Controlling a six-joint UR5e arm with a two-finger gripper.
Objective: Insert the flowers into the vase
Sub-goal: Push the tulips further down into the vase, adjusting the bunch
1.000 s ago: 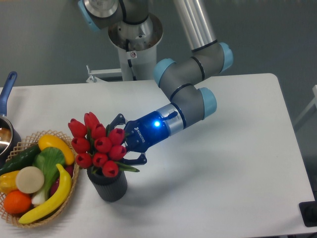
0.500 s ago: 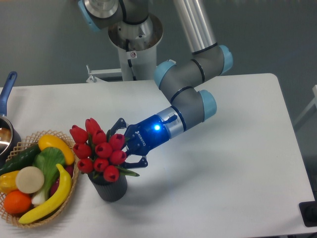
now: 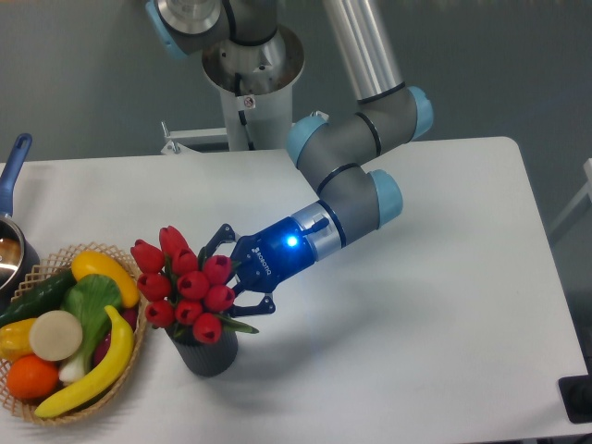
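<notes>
The flowers [image 3: 190, 282], a bunch of red tulip buds with green leaves, stand over the mouth of the dark grey ribbed vase [image 3: 211, 353] near the table's front left, leaning left. Their stems go down into the vase and are hidden by the buds. My gripper [image 3: 239, 274] reaches in from the right at the height of the buds. Its dark fingers [image 3: 220, 237] sit above and below the bunch's right side, partly open around the flowers.
A wicker basket [image 3: 139, 344] of fruit and vegetables stands close to the left of the vase. A blue-handled metal pot [image 3: 13, 163] sits at the far left edge. The arm's base [image 3: 250, 74] stands behind the table.
The gripper and the flowers have moved together a little down, so the bunch sits lower in the vase. The vase and basket have not moved.
</notes>
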